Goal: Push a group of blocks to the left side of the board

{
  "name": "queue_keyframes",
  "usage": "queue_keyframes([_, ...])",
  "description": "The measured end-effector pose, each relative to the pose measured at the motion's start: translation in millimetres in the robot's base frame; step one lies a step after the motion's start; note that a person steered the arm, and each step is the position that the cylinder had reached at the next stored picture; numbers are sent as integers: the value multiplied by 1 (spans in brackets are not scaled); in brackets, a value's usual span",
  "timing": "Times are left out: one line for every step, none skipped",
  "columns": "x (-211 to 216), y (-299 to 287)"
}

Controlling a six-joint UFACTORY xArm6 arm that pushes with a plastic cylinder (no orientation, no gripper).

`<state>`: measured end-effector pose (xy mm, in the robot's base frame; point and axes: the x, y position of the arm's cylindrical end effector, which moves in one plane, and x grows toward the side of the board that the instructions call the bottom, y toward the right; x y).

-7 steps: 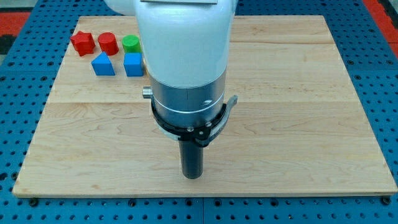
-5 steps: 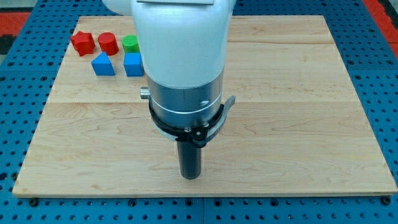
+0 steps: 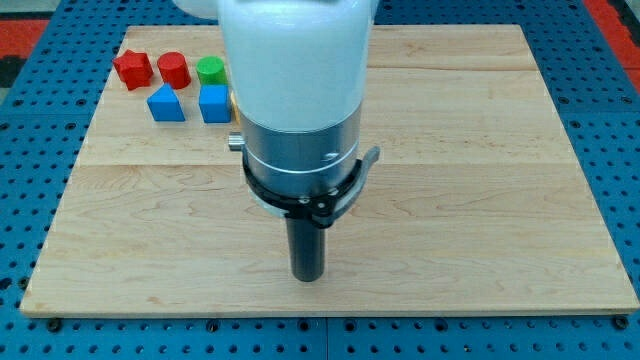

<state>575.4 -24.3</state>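
Note:
Several blocks sit at the board's top left: a red star-shaped block [image 3: 132,68], a red block [image 3: 173,69], a green round block [image 3: 210,69], a blue triangular block [image 3: 166,103] and a blue square block [image 3: 214,103]. A sliver of yellow shows beside the blue square, mostly hidden behind the arm. My tip [image 3: 308,276] rests on the board near the bottom centre, far below and right of the blocks, touching none.
The wooden board [image 3: 480,200] lies on a blue pegboard table [image 3: 20,200]. The arm's white and grey body [image 3: 295,100] covers the board's upper middle and hides what lies behind it.
The arm has shifted very slightly; the tip stays near the bottom centre. The blocks have not moved.

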Motion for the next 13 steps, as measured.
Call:
queue_keyframes([-44,-3])
queue_keyframes([-86,-18])
queue_keyframes([-122,-24])
queue_keyframes([-123,-30])
queue_keyframes([-130,-33])
queue_keyframes([-157,-54])
queue_keyframes([-195,-82])
queue_keyframes([-210,-85])
queue_keyframes([-219,-89])
queue_keyframes([-230,-131])
queue_keyframes([-234,-130])
queue_keyframes([-247,-129])
queue_keyframes([-255,-105])
